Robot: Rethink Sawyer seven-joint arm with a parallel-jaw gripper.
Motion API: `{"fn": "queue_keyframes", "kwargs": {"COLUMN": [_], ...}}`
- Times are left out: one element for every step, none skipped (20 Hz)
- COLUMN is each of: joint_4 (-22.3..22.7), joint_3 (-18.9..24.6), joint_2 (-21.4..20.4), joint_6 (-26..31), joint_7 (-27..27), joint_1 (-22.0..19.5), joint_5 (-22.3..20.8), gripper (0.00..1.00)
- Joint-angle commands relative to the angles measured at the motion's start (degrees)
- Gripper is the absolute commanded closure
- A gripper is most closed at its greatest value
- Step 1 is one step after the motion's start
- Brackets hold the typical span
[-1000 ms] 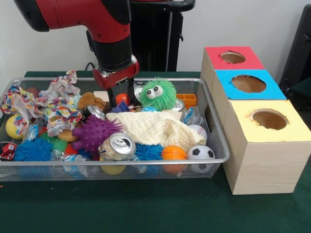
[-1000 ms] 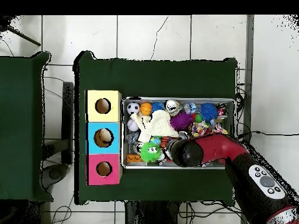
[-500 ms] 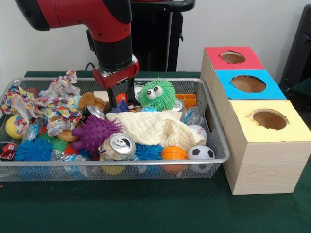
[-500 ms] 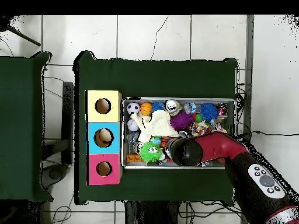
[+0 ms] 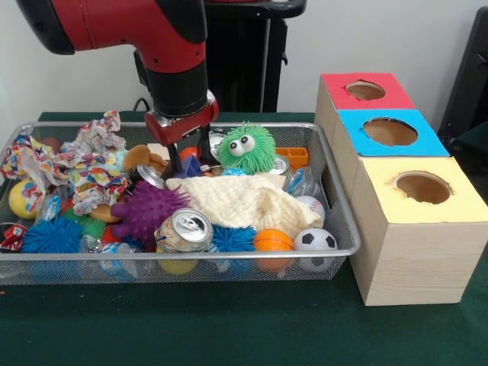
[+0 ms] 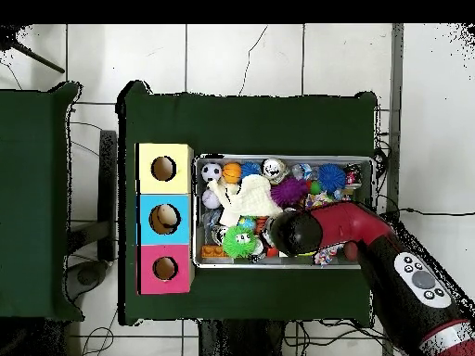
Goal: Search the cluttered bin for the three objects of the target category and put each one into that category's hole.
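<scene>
A wire bin (image 5: 229, 254) holds a jumble of toys, cans and cloths. Its back middle is where my gripper (image 5: 189, 157) reaches down, open, with the fingers either side of a small orange-red object (image 5: 190, 152). Just right of the gripper sits a green fuzzy toy with eyes (image 5: 246, 147). A cream cloth (image 5: 240, 200), a purple spiky ball (image 5: 148, 208) and a soda can (image 5: 185, 229) lie nearer the front. In the overhead view the arm's head (image 6: 301, 232) covers the gripper. Red (image 5: 364, 90), blue (image 5: 390, 131) and yellow (image 5: 422, 187) boxes with holes stand right of the bin.
An orange ball (image 5: 272, 241), a soccer ball (image 5: 314, 240) and a blue spiky ball (image 5: 50, 235) lie along the bin's front. A patterned rag (image 5: 84, 164) fills the left side. Green cloth (image 5: 229, 320) covers the table. The boxes (image 6: 164, 218) touch the bin's side.
The arm has shifted slightly over the bin's back, and the gripper has turned a little. Its fingers stay apart around the small orange-red object. The bin's contents look unmoved.
</scene>
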Motion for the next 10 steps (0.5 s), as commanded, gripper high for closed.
{"fn": "queue_keyframes", "kwargs": {"joint_4": [-9.2, -9.4, -9.6, -9.9, -10.1, -10.3, -10.5, -10.8, -11.0, -11.4], "joint_3": [4.4, 4.5, 4.6, 4.7, 4.7, 4.8, 4.8, 4.8, 4.8, 4.8], "joint_2": [3.9, 4.0, 4.0, 3.9, 3.8, 3.7, 3.7, 3.8, 3.9, 4.1], "joint_6": [4.6, 4.9, 5.2, 5.6, 5.9, 6.0, 6.2, 6.4, 6.5, 6.6], "joint_7": [-22.0, -22.1, -22.3, -22.6, -23.0, -23.2, -23.4, -23.6, -23.8, -24.1], "joint_1": [-0.5, -0.4, -0.4, -0.3, -0.2, -0.1, 0.0, 0.1, 0.2, 0.2], "joint_5": [-3.3, -3.4, -3.4, -3.3, -3.2, -3.2, -3.2, -3.2, -3.3, -3.3], "gripper": [0.0, 0.0, 0.0, 0.0, 0.0, 0.0, 0.0, 0.0, 0.0, 0.0]}}
